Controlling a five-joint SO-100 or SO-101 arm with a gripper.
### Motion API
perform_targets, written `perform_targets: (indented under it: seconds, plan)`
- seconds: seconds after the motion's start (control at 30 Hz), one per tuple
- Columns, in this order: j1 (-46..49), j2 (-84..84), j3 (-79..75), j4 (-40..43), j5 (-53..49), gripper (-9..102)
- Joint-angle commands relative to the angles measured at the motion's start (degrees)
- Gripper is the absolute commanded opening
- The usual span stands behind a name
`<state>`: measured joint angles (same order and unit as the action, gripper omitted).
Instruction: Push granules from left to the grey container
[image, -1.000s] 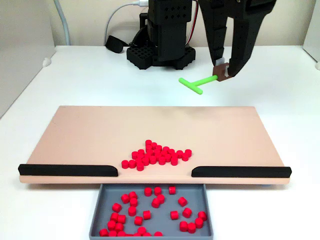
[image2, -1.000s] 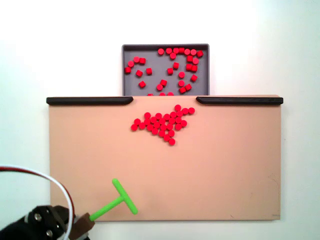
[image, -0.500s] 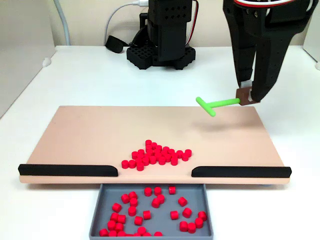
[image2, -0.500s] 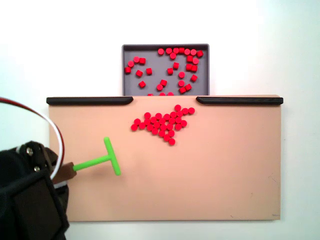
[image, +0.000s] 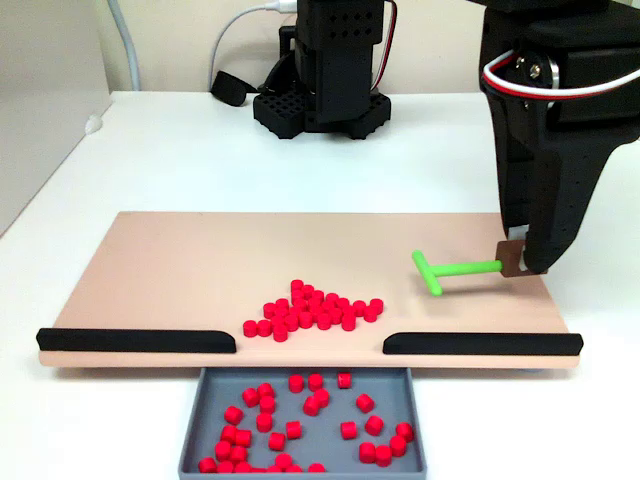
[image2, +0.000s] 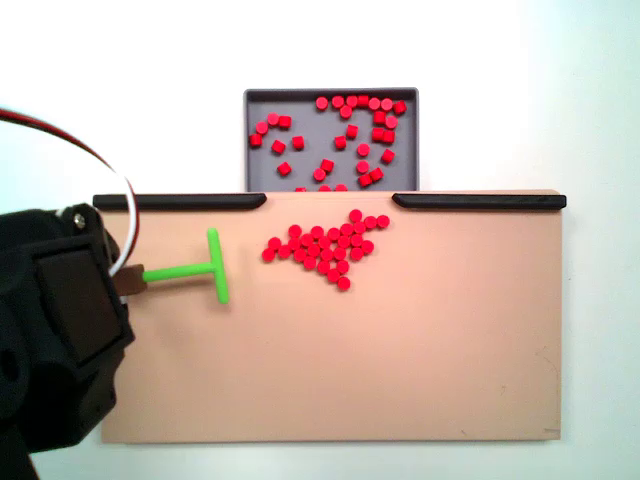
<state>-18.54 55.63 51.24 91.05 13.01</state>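
Observation:
A pile of red granules lies on the tan board, just short of the gap between two black strips. More granules are scattered in the grey container below that gap. My gripper is shut on the brown end block of a green T-shaped pusher. The pusher's crossbar faces the pile from the side, a short gap away, at about the pile's level. In both fixed views the black arm hides the board's edge beneath it.
Black strips run along the board's edge on either side of the gap. The arm's black base and cables stand behind the board. White table surrounds the board and tray.
The gripper carried the pusher from beyond the board's far edge, over the board, toward the strips. It now sits low beside the pile. The granules have not moved.

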Motion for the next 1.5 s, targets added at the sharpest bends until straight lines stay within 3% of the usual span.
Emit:
perform_targets:
  seconds: [0.0, 1.47]
  plan:
    - [0.62, 0.18, -2.20, -0.26, 0.79, 0]
    - [4.57, -3.87, -2.20, -1.93, -3.96, 0]
